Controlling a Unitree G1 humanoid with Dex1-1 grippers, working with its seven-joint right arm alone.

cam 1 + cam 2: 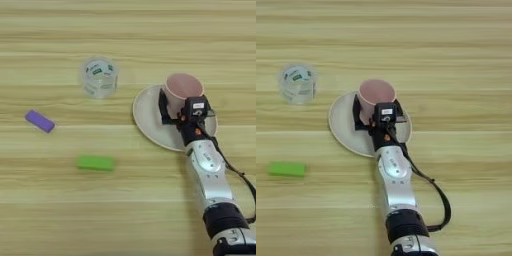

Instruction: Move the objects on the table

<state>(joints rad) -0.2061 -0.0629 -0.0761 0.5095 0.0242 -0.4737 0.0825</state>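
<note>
A pink cup (184, 86) stands upright on the right half of a round cream plate (147, 117). My right gripper (184, 107) reaches in from below, its two black fingers at the cup's left and right sides, still wide open but closing. The silver forearm (393, 175) covers the plate's near rim. A clear tape-like roll (100, 76) lies to the upper left of the plate. The green rectangular block (95, 162) rests lower left, and a purple block (39, 121) sits at the far left of the wooden table (125, 30).
A black cable (431, 185) loops off the forearm to the right. Bare wood stretches between the plate and the blocks and across the far side of the table.
</note>
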